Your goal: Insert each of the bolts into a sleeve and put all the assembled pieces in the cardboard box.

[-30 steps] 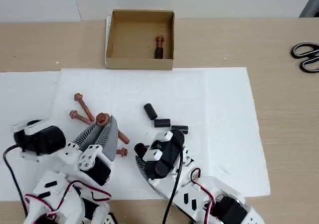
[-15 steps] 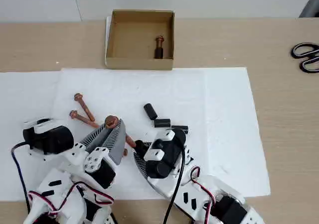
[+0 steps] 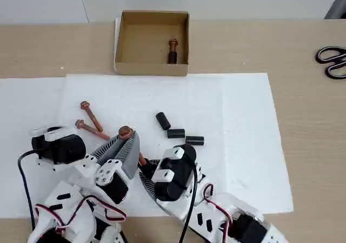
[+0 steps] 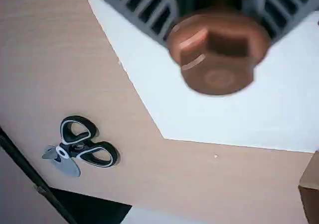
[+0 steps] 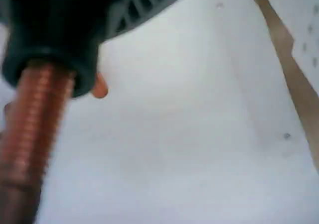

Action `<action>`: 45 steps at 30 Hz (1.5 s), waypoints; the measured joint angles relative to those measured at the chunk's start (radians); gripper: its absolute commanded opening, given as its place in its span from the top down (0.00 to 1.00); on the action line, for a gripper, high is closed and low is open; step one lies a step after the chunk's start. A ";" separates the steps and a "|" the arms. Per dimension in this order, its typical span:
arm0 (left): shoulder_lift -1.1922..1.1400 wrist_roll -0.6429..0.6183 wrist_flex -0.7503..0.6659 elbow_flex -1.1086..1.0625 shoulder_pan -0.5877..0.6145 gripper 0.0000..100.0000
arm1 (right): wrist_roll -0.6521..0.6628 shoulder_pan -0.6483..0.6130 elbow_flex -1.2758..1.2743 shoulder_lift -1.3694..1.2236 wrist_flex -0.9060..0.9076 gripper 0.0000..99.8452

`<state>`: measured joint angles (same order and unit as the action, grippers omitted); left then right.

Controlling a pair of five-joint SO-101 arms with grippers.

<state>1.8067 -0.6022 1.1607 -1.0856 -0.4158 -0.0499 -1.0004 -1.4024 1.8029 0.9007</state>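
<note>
While left hand (image 3: 125, 138) pinches bolt (image 3: 126, 130) | right hand (image 3: 145, 169) pinches sleeve (image 5: 50, 37) | bolt shank in sleeve mouth

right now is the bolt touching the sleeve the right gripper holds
Touching. The right wrist view shows the bolt with its threaded end inside the mouth of the sleeve, no gap.

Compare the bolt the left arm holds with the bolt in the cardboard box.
Held bolt: clamped in the left gripper, jaws shut, over the white sheet; boxed bolt lies loose in the cardboard box.
Held bolt's thread is only partly inside the black sleeve held by the right gripper; boxed bolt already wears its own sleeve.
Both copper-coloured.
</note>
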 measured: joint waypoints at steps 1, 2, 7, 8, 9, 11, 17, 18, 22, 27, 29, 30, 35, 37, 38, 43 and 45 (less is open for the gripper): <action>0.000 0.000 0.000 0.000 0.000 0.99 | 0.000 0.002 0.000 0.000 0.000 1.00; 0.000 0.000 0.000 0.000 0.000 0.99 | 0.000 0.005 0.000 0.000 0.000 1.00; 0.000 0.000 0.046 0.006 -0.029 0.99 | 0.000 0.011 0.000 0.000 0.000 1.00; 0.000 0.003 0.066 0.014 -0.043 0.99 | 0.000 0.011 0.000 0.000 0.000 1.00; 0.000 0.006 0.089 0.023 -0.055 0.99 | 0.000 0.011 0.000 0.000 0.000 1.00; 0.000 0.006 0.124 0.035 -0.068 0.99 | 0.000 0.011 0.000 0.000 0.000 1.00; 0.000 0.032 0.221 0.038 -0.127 0.99 | 0.000 0.011 0.000 0.000 0.000 1.00; 0.000 0.035 0.232 0.038 -0.135 0.99 | 0.000 0.011 0.000 0.000 0.000 1.00; 0.000 0.041 0.247 0.038 -0.147 0.99 | 0.000 0.011 0.000 0.000 0.000 1.00; 0.000 0.089 0.265 0.026 -0.175 0.99 | 0.000 0.011 0.000 0.002 0.000 1.00; 0.000 0.107 0.265 0.025 -0.184 0.99 | 0.000 0.011 0.000 0.000 0.000 1.00; 0.000 0.112 0.264 0.023 -0.184 0.99 | 0.000 0.011 0.000 0.000 0.000 1.00; 0.000 0.130 0.265 0.021 -0.187 0.99 | 0.000 0.011 -0.002 0.000 0.000 1.00; 0.000 0.132 0.265 0.021 -0.184 0.99 | 0.000 0.011 -0.002 0.000 0.000 1.00; 0.000 0.127 0.265 0.021 -0.180 0.99 | 0.000 0.011 -0.002 0.000 0.000 1.00; 0.000 0.126 0.265 0.021 -0.167 0.86 | 0.000 0.011 -0.002 0.000 0.000 1.00; 0.000 0.126 0.267 0.020 -0.166 0.83 | 0.000 0.012 -0.002 0.000 0.000 1.00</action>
<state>1.8067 -0.4764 1.4277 -1.0656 -0.5815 -0.0499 -0.9881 -1.4039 1.8029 0.9007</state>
